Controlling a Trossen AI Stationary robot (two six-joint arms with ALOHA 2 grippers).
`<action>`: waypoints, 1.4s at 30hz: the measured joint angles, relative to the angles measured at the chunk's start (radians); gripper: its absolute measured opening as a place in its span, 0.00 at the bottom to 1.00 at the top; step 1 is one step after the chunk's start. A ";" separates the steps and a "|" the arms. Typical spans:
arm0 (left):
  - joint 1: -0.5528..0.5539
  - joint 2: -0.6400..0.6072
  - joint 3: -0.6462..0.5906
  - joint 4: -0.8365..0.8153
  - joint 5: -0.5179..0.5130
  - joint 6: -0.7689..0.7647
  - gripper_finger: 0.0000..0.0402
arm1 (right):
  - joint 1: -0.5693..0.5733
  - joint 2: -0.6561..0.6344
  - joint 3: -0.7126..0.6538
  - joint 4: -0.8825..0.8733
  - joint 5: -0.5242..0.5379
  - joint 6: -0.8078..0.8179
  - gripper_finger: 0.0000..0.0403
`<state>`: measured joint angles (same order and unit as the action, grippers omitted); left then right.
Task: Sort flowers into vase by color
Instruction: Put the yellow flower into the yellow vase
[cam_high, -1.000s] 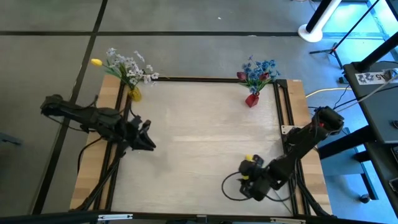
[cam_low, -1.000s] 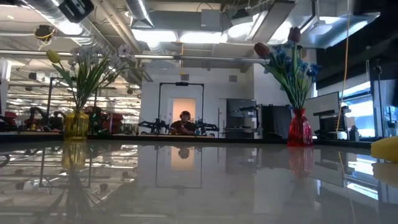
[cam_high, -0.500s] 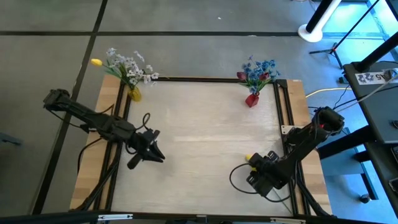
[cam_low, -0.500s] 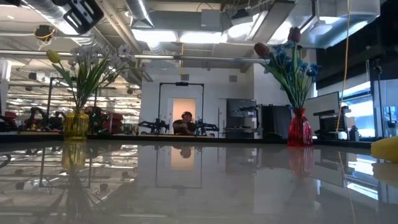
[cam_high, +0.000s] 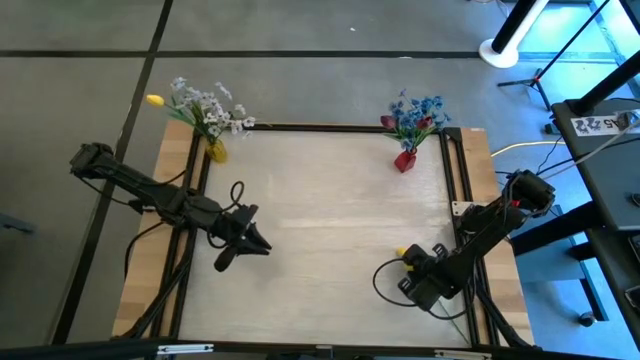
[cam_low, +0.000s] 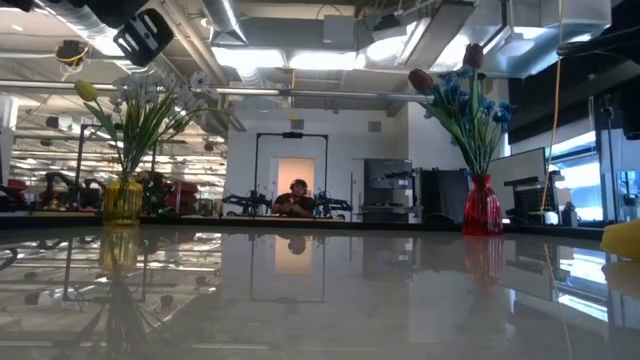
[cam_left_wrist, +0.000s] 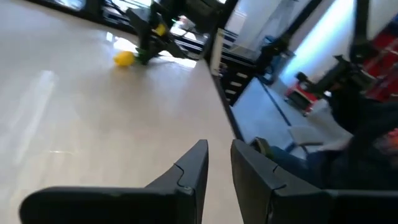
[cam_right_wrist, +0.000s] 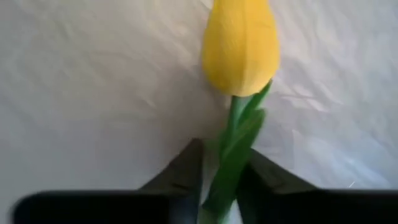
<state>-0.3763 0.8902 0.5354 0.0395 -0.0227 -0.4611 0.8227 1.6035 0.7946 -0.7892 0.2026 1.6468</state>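
A yellow tulip (cam_right_wrist: 241, 46) lies at the table's near right, its head also in the high view (cam_high: 402, 253) and at the low view's right edge (cam_low: 625, 240). My right gripper (cam_right_wrist: 221, 171) is closing on its green stem. My left gripper (cam_high: 252, 241) hangs over the table's left middle, its fingers (cam_left_wrist: 217, 155) a narrow gap apart with nothing between them. A yellow vase (cam_high: 216, 151) at the far left holds white sprays and a yellow tulip. A red vase (cam_high: 405, 160) at the far right holds blue flowers and a dark red tulip. My right gripper has the tulip's green stem (cam_right_wrist: 231, 149) between its two fingers, a short way below the head. The fingers slant down from the table's near right. The stem runs forward out of the fingers, with the head beyond the tips. Whether the head rests on the table, I cannot tell.
Black rails (cam_high: 455, 170) run along the table's left and right sides. A cable loop (cam_high: 385, 285) lies beside my right gripper. The wide middle of the tabletop (cam_high: 330, 210) is bare between the two arms.
My left gripper has swung out from the table's left side toward the middle and the near edge. My right arm has shifted a little toward the right edge, with the yellow tulip staying at the near right.
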 joint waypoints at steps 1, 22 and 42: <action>0.000 0.000 0.000 0.000 -0.019 0.005 0.17 | 0.000 0.000 0.000 -0.001 0.007 0.000 0.13; -0.017 0.225 0.000 0.368 -0.229 0.182 0.17 | -0.001 0.005 0.342 0.377 0.904 -0.775 0.04; -0.010 0.799 0.052 1.215 -0.206 0.393 0.17 | -0.232 0.088 0.342 1.062 0.537 -1.474 0.02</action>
<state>-0.3862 1.6887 0.5879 1.2547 -0.2286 -0.0678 0.5911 1.6912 1.1366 0.2728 0.7401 0.1727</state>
